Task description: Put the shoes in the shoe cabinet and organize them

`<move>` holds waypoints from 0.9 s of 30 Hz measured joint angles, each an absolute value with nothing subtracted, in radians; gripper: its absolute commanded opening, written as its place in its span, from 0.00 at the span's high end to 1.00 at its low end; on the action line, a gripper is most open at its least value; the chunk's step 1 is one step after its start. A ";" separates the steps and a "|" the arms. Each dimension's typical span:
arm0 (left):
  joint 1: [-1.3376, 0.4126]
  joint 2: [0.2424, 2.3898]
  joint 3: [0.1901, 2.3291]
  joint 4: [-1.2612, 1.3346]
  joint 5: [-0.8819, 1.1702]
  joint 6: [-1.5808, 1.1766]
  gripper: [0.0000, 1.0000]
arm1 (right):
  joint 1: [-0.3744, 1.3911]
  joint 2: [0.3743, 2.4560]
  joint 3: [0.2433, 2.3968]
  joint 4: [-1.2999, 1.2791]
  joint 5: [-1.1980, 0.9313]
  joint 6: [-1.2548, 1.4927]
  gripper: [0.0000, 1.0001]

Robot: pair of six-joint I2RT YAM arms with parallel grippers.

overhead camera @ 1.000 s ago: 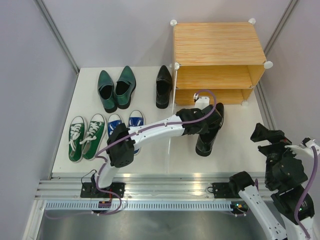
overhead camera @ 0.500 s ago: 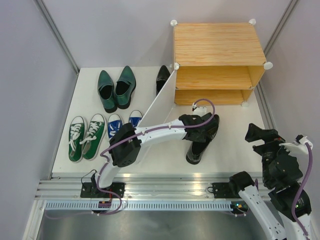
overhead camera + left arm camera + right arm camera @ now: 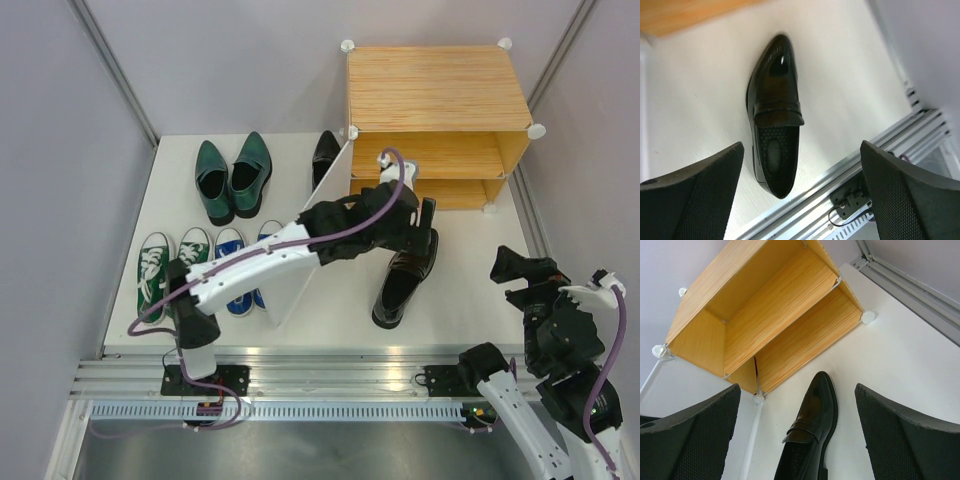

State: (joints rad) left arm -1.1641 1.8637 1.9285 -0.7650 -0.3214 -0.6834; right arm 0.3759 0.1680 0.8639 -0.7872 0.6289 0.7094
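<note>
- The green white-toed sneakers [image 3: 165, 265] sit as 1 pair at the table's left edge. The blue sneakers [image 3: 232, 262] are just beside them, partly under the left arm.
- The dark green pointed shoes [image 3: 232, 178] stand side by side behind them.
- 1 black shoe [image 3: 324, 155] shows behind the open door panel [image 3: 283, 300].
- The left gripper [image 3: 801, 150] hovers with its jaws wide apart over the glossy black loafer [image 3: 400, 285]. The loafer lies on the table with its toe toward the shoe cabinet [image 3: 435, 90].
- The cabinet is light wood-grain with 2 shelves.
- The right gripper [image 3: 797, 390] has its jaws apart and holds nothing.
</note>
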 measured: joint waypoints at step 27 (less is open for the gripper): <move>-1.164 0.699 1.021 -0.587 -0.836 -0.213 0.00 | 0.382 0.678 0.486 -0.546 0.186 0.740 0.02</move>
State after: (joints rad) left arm -1.1645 0.6994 1.0206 -0.5865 -0.8364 -0.2127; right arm 0.3820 0.6777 0.4858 -0.5465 0.1860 0.7403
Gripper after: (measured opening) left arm 0.993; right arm 0.982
